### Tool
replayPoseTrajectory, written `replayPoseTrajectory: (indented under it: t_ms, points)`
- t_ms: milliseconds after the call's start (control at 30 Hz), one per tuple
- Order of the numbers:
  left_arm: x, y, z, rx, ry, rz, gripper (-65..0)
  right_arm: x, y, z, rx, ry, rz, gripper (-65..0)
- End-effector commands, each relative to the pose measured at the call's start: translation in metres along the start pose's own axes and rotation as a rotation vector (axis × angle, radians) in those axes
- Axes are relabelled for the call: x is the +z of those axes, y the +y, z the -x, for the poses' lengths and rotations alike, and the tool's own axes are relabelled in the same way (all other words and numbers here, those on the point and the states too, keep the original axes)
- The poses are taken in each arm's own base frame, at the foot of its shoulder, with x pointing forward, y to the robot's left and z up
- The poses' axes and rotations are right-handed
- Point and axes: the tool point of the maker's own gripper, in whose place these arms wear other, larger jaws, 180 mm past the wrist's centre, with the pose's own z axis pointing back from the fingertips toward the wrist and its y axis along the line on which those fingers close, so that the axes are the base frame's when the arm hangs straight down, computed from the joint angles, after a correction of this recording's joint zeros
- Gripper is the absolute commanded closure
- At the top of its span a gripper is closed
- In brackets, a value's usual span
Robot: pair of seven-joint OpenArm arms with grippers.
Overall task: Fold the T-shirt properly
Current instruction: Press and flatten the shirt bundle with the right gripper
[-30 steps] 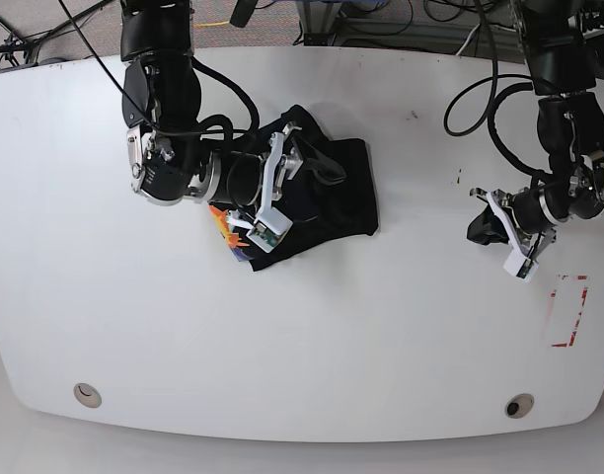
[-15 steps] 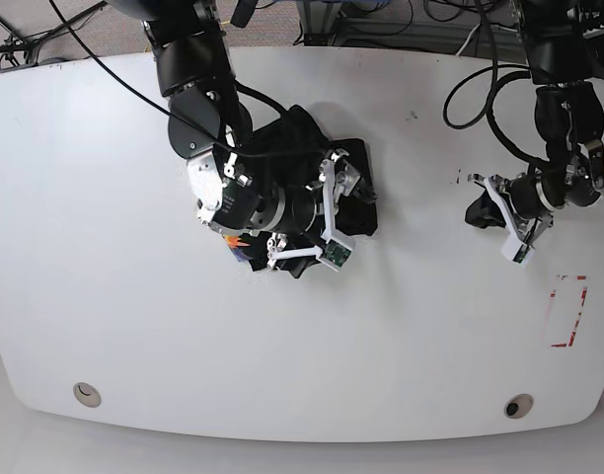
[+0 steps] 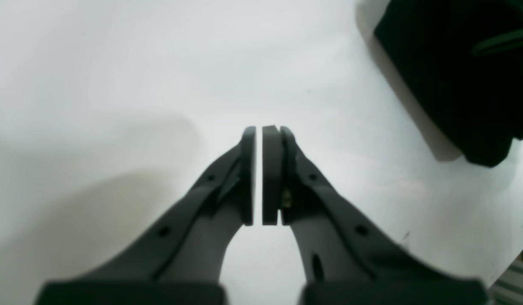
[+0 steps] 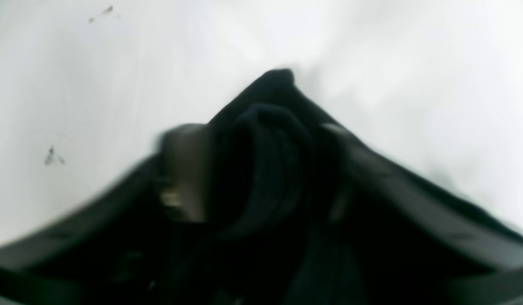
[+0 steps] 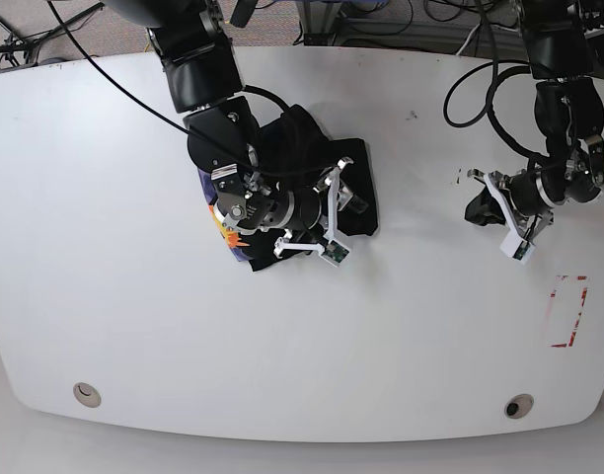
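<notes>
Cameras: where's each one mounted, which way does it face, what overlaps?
Base: overhead, looking down on the table, both arms, the T-shirt.
Left wrist: behind the left claw, shut and empty, facing bare tabletop.
Right wrist: behind the right claw, blurred, its fingers around a ridge of black cloth.
Shared: base and right wrist both show the T-shirt at the right claw.

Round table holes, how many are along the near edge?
2: one hole near the left corner of the table, another near the right corner. Arms may hide others farther back.
</notes>
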Motion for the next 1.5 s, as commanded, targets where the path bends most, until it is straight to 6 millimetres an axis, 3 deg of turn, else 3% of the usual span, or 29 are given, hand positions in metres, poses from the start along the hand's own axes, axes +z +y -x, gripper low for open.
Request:
replayPoseTrajectory:
  t_ms: [0, 200, 267, 467, 667, 900, 1133, 1267, 1367, 1467]
  points:
    - [0.008, 0.004, -0.015, -0.025, -0.045, -0.009, -1.1, 0.002, -0.005, -0.021, 0.010, -0.061, 0.005, -21.4]
    - [0.007, 0.003, -0.015, -0.023, -0.044, -0.008, -1.1, 0.005, -0.004, -0.028, 0.012, -0.083, 0.008, -3.3]
    - [0.007, 0.003, -0.015, -0.023, -0.044, -0.008, -1.1, 0.010, -0.003, -0.033, 0.028, -0.097, 0.016, -0.5]
    - [0.007, 0.003, -0.014, -0.022, -0.042, -0.006, -1.1, 0.033, -0.002, -0.057, 0.100, -0.137, 0.062, 0.0]
    - [0.006, 0.002, -0.013, -0.024, -0.039, -0.004, -1.1, 0.070, -0.026, -0.076, 0.099, -0.187, 0.172, 0.0]
    - [0.006, 0.002, -0.012, -0.025, -0.033, -0.005, -1.1, 0.085, -0.040, -0.098, 0.134, -0.222, 0.218, 0.0]
    - [0.004, -0.001, -0.001, -0.014, -0.013, 0.003, -1.1, 0.075, -0.034, -0.113, 0.120, -0.243, 0.188, 0.0]
    - [0.004, -0.002, -0.001, -0.013, -0.014, 0.005, -1.1, 0.055, -0.030, -0.111, 0.073, -0.224, 0.137, -0.8]
    - [0.004, -0.002, -0.001, -0.012, -0.014, 0.005, -1.1, 0.038, -0.031, -0.106, 0.029, -0.213, 0.101, -8.1]
    - [0.004, -0.002, 0.000, -0.011, -0.011, 0.006, -1.1, 0.021, -0.031, -0.102, -0.020, -0.235, 0.060, -21.2]
